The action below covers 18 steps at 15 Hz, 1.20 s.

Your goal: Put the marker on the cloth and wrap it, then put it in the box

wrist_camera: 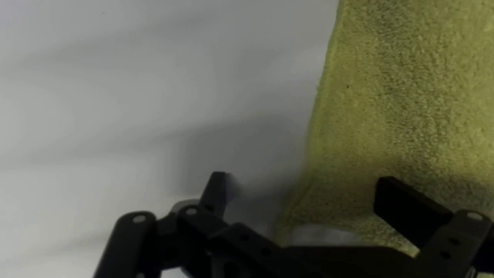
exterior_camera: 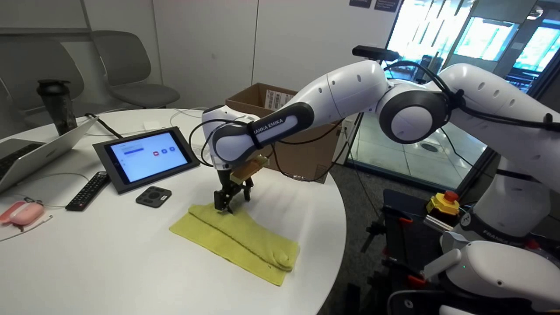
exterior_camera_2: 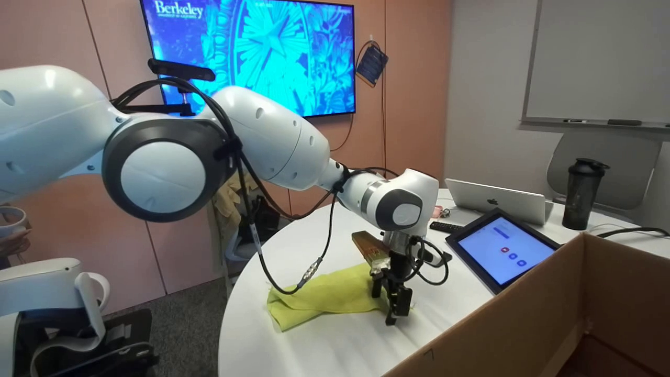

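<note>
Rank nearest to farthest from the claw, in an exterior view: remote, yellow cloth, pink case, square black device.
In an exterior view:
1. Yellow cloth, right at the claw.
2. Square black device, to picture left.
3. Remote, farther left.
4. Pink case, near the left edge.

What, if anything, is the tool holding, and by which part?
Nothing: in the wrist view the tool stands open, jaws wide apart, with an edge of the yellow cloth between them, not gripped.
</note>
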{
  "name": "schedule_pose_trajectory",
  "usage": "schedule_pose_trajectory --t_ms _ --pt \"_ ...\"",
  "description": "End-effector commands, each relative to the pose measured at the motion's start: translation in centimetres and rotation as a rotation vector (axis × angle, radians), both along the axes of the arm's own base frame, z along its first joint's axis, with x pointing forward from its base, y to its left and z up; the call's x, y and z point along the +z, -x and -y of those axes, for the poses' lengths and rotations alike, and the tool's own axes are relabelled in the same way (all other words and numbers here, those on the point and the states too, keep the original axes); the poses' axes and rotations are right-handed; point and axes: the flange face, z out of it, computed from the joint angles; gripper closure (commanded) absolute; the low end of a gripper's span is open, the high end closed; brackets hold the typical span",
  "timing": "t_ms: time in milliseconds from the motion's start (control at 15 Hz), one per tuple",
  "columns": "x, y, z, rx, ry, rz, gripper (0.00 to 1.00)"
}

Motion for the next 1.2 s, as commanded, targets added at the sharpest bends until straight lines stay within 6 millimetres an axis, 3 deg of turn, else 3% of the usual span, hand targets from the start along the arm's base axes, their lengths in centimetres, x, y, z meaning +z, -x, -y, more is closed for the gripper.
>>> schedule_pose_trajectory --t_ms 0,267,333,400,933,1133 --pt "-1.3 -0.5 0.1 -0.012 -0.058 0.003 0.0" --pt "-0.8 -0.6 -0.1 -0.019 -0.068 0.002 0.04" --pt "-0.6 -0.7 -0.2 -0.018 -0.07 0.002 0.25" --pt "-0.5 -0.7 -0.2 -0.017 -0.071 0.002 0.29" --pt "0.0 -1.0 -0.9 -0.014 -0.09 0.009 0.92" --pt "0.3 -1.0 -1.2 -0.004 -0.094 0.01 1.0"
